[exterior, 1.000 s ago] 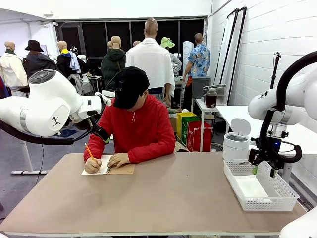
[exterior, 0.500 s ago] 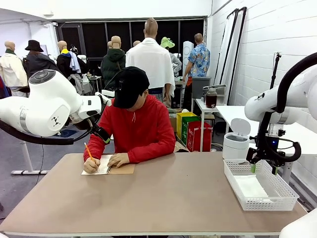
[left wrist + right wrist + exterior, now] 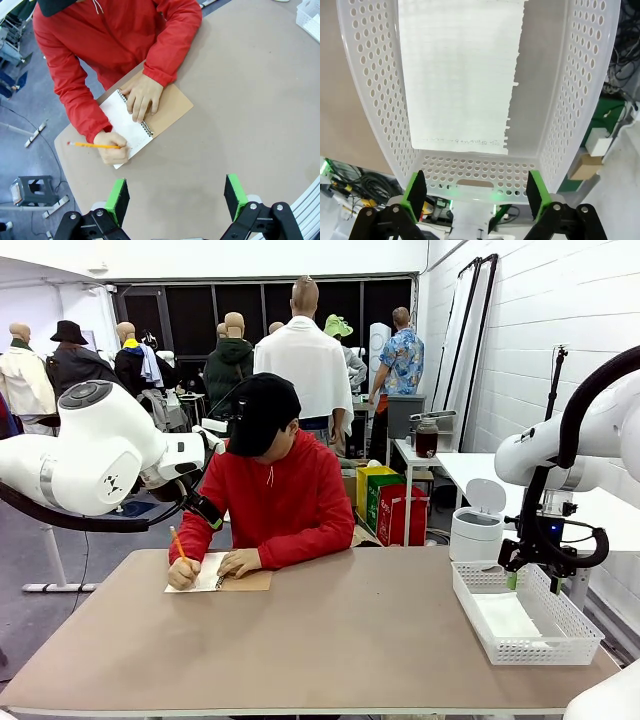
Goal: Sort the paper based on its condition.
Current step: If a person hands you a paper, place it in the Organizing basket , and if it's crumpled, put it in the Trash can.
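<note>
White paper (image 3: 460, 75) lies flat in the basket (image 3: 367, 100) under the right pincer (image 3: 475, 182) (spread wide, empty), left pincer (image 3: 176, 187) wide too.

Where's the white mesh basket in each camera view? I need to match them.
Front view: white rectangular mesh plastic basket at the tan tabletop's right end, below the right gripper.
Left wrist view: top right corner.
Right wrist view: centre, flat white paper sheet inside.
Shared landmark: that tan tabletop.
</note>
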